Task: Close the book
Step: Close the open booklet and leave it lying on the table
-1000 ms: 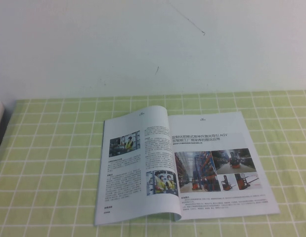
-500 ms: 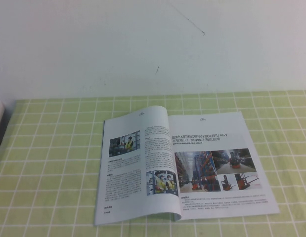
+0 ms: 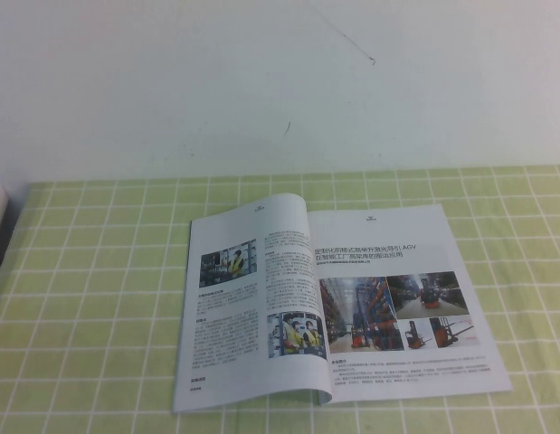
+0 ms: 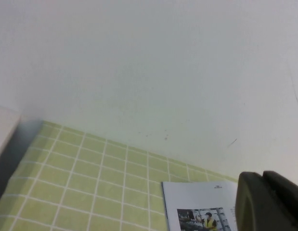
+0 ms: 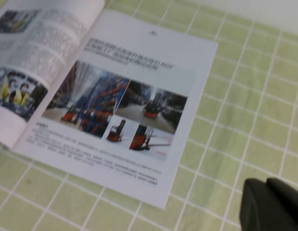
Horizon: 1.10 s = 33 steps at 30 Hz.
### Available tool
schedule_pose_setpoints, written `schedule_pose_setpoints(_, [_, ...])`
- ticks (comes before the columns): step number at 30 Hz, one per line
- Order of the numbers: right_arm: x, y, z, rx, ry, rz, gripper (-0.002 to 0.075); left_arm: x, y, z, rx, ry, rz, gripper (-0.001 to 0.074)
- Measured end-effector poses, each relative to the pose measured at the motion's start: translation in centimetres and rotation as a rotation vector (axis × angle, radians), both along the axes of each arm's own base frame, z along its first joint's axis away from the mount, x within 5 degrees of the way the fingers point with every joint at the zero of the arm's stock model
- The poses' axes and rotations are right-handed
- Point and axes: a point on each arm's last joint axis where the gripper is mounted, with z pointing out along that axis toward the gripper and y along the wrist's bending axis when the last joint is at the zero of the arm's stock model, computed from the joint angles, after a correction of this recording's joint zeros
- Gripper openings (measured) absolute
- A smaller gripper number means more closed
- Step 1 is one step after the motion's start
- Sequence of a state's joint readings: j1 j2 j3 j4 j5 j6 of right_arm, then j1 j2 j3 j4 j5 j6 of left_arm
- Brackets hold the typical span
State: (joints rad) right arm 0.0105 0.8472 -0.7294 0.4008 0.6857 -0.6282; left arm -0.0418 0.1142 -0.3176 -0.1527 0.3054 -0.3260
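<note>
Book open, both grippers off to the sides

The book (image 3: 329, 303) lies open, pages up, on the green checked cloth (image 3: 90, 271). The left gripper (image 4: 270, 202) hangs near its left page and the right gripper (image 5: 273, 206) over the cloth beside its right page. Can't tell either one's grip.

White wall (image 3: 261, 81), few thin dark marks; green white-gridded tablecloth (image 3: 99, 271) below.

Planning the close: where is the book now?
High view: the book lies open on the green checked cloth, right of centre. Left gripper and right gripper appear only in wrist views, clear of it.
</note>
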Motion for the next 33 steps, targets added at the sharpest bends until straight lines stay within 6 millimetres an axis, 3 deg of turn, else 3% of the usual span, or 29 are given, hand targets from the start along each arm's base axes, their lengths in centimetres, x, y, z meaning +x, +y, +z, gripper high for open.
schedule_pose_setpoints(3, [1.6,0.4,-1.3,0.008,0.064,0.058,-0.0001,0.1,-0.2,0.0,-0.036,0.023,-0.015,-0.0004])
schedule_pose_setpoints(8, [4.3,1.3,-3.4,0.045,0.119,0.169,-0.0001,1.3,-1.1,-0.8,0.010,0.242,-0.126,-0.0004])
schedule_pose_setpoints(11, [6.3,1.8,-5.3,0.100,0.166,0.192,-0.0001,2.7,-2.0,-1.8,0.096,0.395,-0.244,-0.0004])
schedule_pose_setpoints(15, [8.7,2.0,-8.3,0.135,0.236,0.199,-0.0001,4.7,-3.4,-2.5,0.056,0.501,-0.385,-0.0004])
schedule_pose_setpoints(19, [10.7,2.3,-12.1,0.172,0.327,0.214,-0.0001,7.5,-4.3,-2.8,0.004,0.477,-0.450,-0.0004])
schedule_pose_setpoints(27, [12.4,2.5,-17.6,0.206,0.454,0.211,-0.0001,13.9,-5.5,-2.5,0.057,0.491,-0.555,-0.0004])
schedule_pose_setpoints(33, [12.8,2.5,-20.5,0.192,0.505,0.230,-0.0001,20.3,-5.2,-4.8,0.121,0.623,-0.495,-0.0004])
